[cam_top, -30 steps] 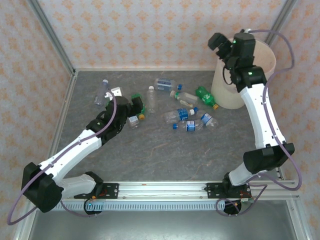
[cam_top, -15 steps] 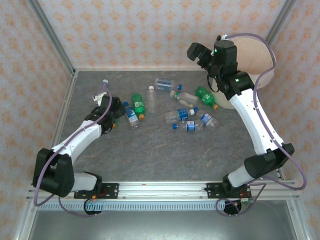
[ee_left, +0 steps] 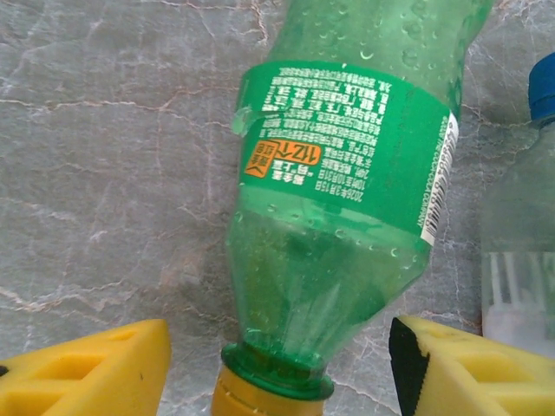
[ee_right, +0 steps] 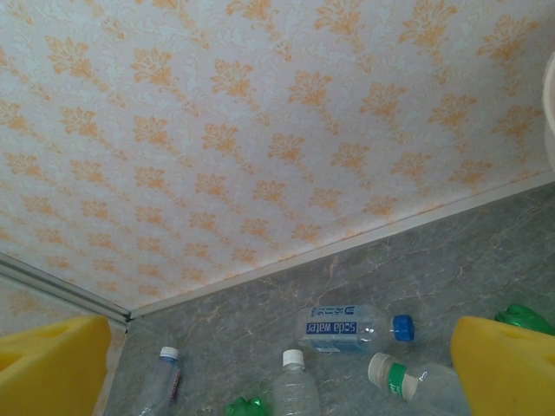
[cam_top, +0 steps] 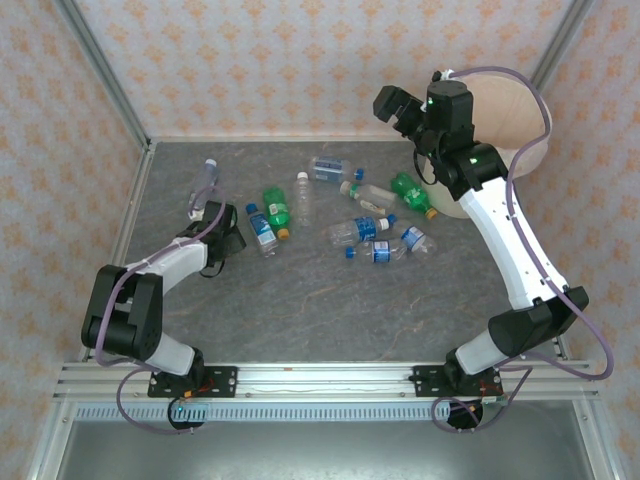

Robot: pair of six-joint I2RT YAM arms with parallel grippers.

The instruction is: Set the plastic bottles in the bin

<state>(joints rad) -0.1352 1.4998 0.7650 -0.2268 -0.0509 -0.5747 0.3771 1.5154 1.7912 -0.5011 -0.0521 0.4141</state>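
The left claw (ee_left: 277, 381) stands half wide, with one yellow pad (ee_left: 82, 368) on each side of the neck of a green bottle (ee_left: 347, 156). Grey table (ee_left: 87, 173) shows between the plastic and each pad, though on one side this gap is very thin, so I judge that nothing is held yet. Nearest to the claw is the yellow cap (ee_left: 260, 403) of this bottle, and its body lies away from the claw, flat on the table. Just outside the pad with the thin gap lies a clear bottle (ee_left: 520, 286), beside the green one. Further from the claw, the other bottles (cam_top: 362, 229) are scattered over the middle of the table. The bin (cam_top: 525, 110) stands well apart, at the far corner on the other side. There the right claw (ee_right: 277, 364) hangs near the bin, wide and empty. The risk I see is the place of the grip: the neck is narrow, round and sloping, so the bottle can slip forward out of the pads when they press. The pad next to the clear bottle may also catch it and push it away. The way to the bin is long, and the right arm near it could be hit.
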